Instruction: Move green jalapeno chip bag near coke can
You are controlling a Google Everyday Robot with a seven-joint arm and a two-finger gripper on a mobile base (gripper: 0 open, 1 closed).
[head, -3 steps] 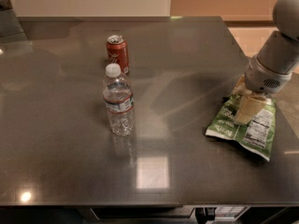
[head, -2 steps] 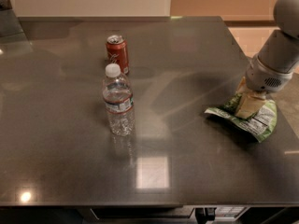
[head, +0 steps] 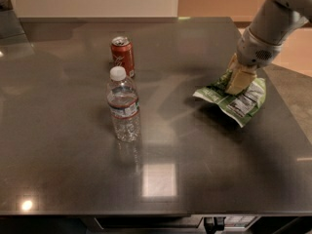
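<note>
As the bag, flatter before, is seemingly rising off the desk's right side, it is hanging below the fingers, which are clamping its top.

Quick count: one coke can, one water bottle and one green jalapeno chip bag, all on one dark table. Also just one gripper, over at the table's right side, pinching that bag.
</note>
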